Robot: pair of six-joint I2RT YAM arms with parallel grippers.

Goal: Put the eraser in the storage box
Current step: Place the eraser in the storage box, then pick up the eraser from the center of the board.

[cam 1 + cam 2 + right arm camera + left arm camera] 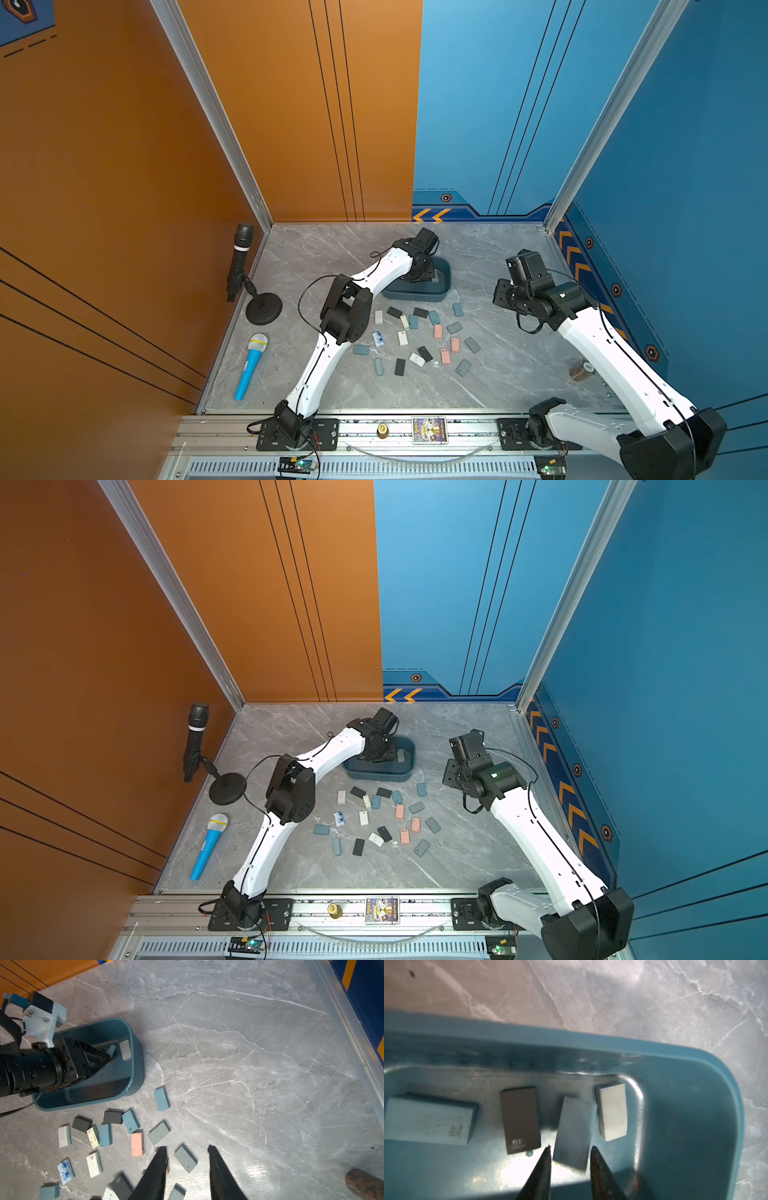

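Hovering in the storage box (415, 296) (378, 776), left fingers (542, 1172) released
In both top views it is sitting on the counter (498, 374). Left wrist: a grey eraser (572, 1132) is lying inside the storage box, between the parted fingers. Right wrist: right fingers (220, 1172) are hanging parted, empty.

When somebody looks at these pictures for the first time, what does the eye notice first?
Probably the many small coloured erasers scattered in the middle of the grey marble table. Behind them, the left fingers reach down into the teal storage box, where some erasers already lie. A bright blue toy microphone lies near the table's left edge.
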